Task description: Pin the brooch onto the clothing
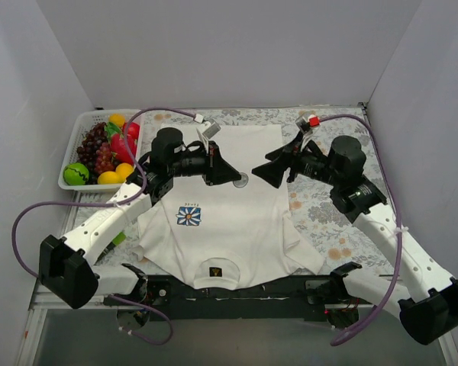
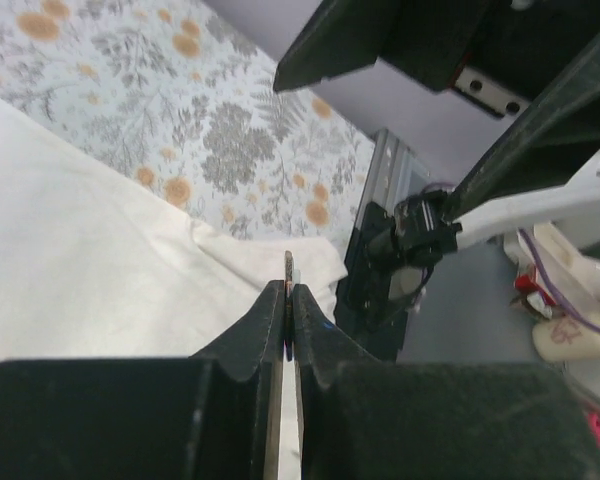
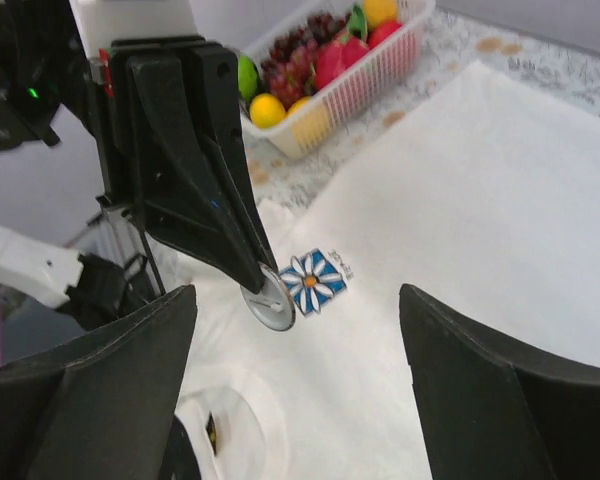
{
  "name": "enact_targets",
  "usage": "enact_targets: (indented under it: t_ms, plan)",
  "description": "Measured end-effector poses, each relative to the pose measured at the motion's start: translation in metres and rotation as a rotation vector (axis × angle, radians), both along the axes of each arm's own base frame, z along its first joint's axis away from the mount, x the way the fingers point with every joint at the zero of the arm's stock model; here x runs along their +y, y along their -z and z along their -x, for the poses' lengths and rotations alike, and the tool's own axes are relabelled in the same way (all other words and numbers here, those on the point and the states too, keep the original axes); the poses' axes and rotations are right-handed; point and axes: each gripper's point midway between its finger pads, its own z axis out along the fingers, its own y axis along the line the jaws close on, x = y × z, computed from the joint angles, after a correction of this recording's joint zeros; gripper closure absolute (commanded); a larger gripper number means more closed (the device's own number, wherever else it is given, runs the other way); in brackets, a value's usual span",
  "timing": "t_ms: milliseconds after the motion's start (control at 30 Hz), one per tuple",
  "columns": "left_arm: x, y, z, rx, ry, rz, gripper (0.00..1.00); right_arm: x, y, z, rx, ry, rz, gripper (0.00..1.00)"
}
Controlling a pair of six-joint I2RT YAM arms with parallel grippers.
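So, plain white walls (image 1: 214,53) box in a table (image 1: 320,206) under a flowery grey-and-orange cloth (image 1: 248,115), soft white T-shirt (image 1: 244,229) spread flat on it, collar toward the arm bases; the right gripper (image 1: 264,171) gapes wide, holding nothing; the left gripper (image 1: 233,176) pinches the thin round brooch (image 3: 270,306) by its rim above the shirt's middle, silvery face toward the right gripper

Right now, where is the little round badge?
In the right wrist view, the brooch is pinched at the tips of the left gripper. It is held over the white T-shirt, right beside its blue-and-white flower print.
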Motion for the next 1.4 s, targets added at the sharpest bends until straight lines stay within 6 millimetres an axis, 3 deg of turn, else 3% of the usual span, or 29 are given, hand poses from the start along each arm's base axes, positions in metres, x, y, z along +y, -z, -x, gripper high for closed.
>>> enact_targets:
  t_ms: [167, 400, 467, 567, 667, 867, 900, 967, 1100, 1200, 1233, 1267, 1333, 1400]
  plan:
    - [0.009, -0.028, -0.001, -0.033, -0.138, 0.175, 1.00, 0.004, -0.008, 0.000, 0.040, 0.020, -0.170, 0.10]
    - [0.020, -0.054, -0.002, -0.006, -0.252, 0.426, 1.00, 0.011, 0.007, 0.002, 0.159, 0.007, -0.311, 0.23]
    - [0.020, -0.060, -0.005, -0.003, -0.259, 0.461, 1.00, 0.013, 0.001, 0.002, 0.161, -0.005, -0.341, 0.29]
    - [0.019, -0.068, -0.006, -0.007, -0.257, 0.493, 1.00, 0.016, -0.010, 0.003, 0.145, -0.041, -0.393, 0.45]
    - [0.019, -0.073, -0.006, -0.017, -0.252, 0.512, 1.00, 0.021, -0.012, 0.005, 0.150, -0.078, -0.426, 0.51]
    - [0.017, -0.074, -0.008, -0.020, -0.246, 0.515, 1.00, 0.030, -0.010, 0.005, 0.170, -0.118, -0.447, 0.53]
    - [0.017, -0.073, -0.008, -0.019, -0.245, 0.513, 1.00, 0.031, -0.010, 0.006, 0.167, -0.124, -0.451, 0.62]
    - [0.016, -0.071, -0.009, -0.015, -0.242, 0.509, 1.00, 0.032, -0.013, 0.007, 0.162, -0.136, -0.459, 0.66]
    - [0.014, -0.069, -0.008, -0.010, -0.230, 0.502, 1.00, 0.035, -0.011, 0.007, 0.164, -0.154, -0.462, 0.99]
    - [0.013, -0.067, -0.009, -0.014, -0.229, 0.490, 1.00, 0.038, -0.008, 0.007, 0.186, -0.172, -0.465, 0.99]
    - [0.013, -0.065, -0.010, -0.013, -0.230, 0.483, 0.97, 0.038, -0.007, 0.006, 0.190, -0.173, -0.465, 0.99]
    - [0.013, -0.065, -0.010, -0.014, -0.229, 0.477, 0.82, 0.039, -0.006, 0.006, 0.191, -0.174, -0.464, 0.99]
    - [0.013, -0.065, -0.011, -0.023, -0.225, 0.462, 0.64, 0.039, -0.006, 0.006, 0.189, -0.174, -0.461, 0.99]
    - [0.011, -0.065, -0.010, -0.032, -0.214, 0.437, 0.52, 0.039, -0.005, 0.006, 0.170, -0.176, -0.442, 0.99]
